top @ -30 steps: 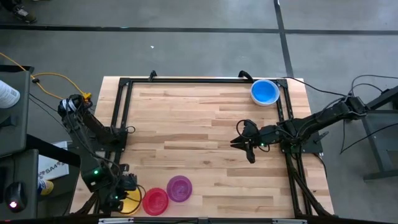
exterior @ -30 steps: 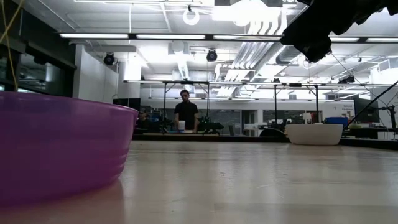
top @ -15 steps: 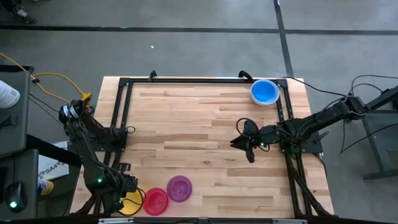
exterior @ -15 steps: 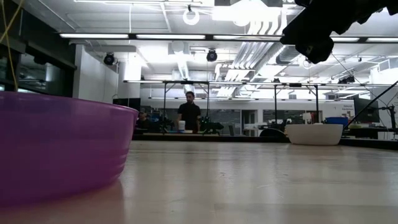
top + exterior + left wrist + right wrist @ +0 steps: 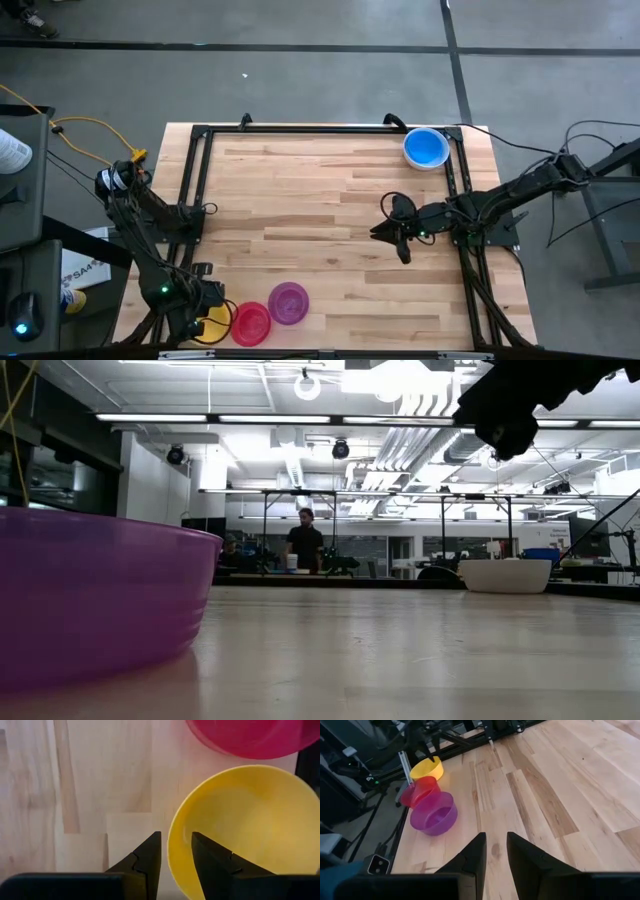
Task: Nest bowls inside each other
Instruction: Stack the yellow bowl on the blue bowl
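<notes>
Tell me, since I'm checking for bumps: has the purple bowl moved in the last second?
No. The purple bowl sits at the same spot beside the red bowl.

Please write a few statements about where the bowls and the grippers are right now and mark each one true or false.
1. The left gripper has its fingers astride the yellow bowl's rim. True.
2. The purple bowl is nested inside the red bowl. False: the two sit side by side on the table.
3. The blue bowl sits at a far corner, away from the other coloured bowls. True.
4. The right gripper holds a bowl. False: nothing is between its fingers; it hangs over bare wood.
5. The yellow bowl is upside down. False: its hollow faces up.
</notes>
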Robot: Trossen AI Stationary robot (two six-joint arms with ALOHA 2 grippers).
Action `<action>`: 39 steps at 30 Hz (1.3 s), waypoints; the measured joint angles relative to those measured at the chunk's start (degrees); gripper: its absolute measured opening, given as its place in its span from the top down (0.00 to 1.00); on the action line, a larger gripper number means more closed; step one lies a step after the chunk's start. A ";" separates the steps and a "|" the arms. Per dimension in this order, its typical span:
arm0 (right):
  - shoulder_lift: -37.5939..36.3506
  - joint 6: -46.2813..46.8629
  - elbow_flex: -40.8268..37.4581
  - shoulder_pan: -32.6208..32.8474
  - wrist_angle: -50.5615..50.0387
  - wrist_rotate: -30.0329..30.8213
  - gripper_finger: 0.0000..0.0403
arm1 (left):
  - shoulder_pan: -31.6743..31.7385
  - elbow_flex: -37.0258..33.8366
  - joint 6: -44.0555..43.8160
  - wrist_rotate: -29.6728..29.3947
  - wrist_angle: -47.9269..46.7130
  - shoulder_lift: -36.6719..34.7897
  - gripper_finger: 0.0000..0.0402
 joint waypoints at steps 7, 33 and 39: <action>0.00 -0.49 -0.02 0.42 0.02 0.16 0.83 | 0.00 -0.55 -0.51 0.11 1.52 0.00 0.73; 0.00 -0.56 -0.02 0.42 0.20 -0.04 0.83 | 0.00 -3.83 -3.41 3.88 4.54 -0.07 0.73; 0.00 -0.56 -0.02 0.42 0.20 -0.04 0.83 | 0.00 -3.83 -2.73 3.88 4.45 -0.07 0.73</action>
